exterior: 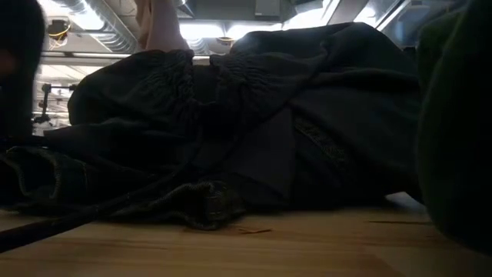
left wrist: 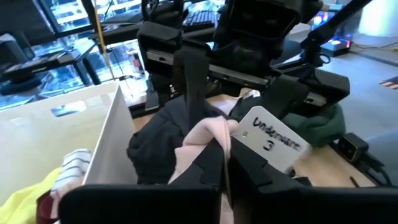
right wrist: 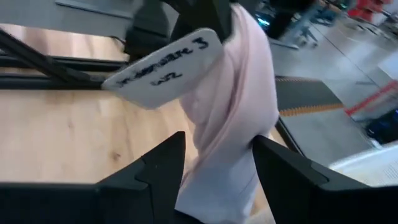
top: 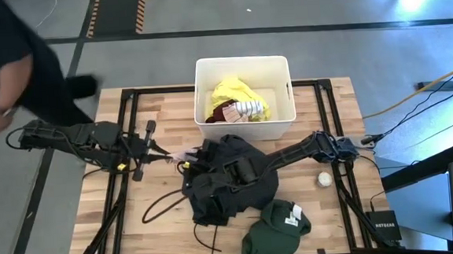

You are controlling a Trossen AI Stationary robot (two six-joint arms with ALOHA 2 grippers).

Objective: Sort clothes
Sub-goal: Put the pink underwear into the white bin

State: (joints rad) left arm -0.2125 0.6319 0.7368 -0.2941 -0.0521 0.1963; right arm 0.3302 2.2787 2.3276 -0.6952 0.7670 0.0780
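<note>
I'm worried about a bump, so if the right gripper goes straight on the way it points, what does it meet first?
Most likely the pale pink cloth with its white tag, hanging between the open fingers of the right gripper and held by the left gripper; depth is unclear.

Even overhead light on the wooden table (top: 105, 205), with glare on the floor at the upper right. The low view is dim, the black garments (exterior: 254, 115) backlit by ceiling lamps (exterior: 196, 31). The pink cloth (right wrist: 233, 106) is motion-blurred.
</note>
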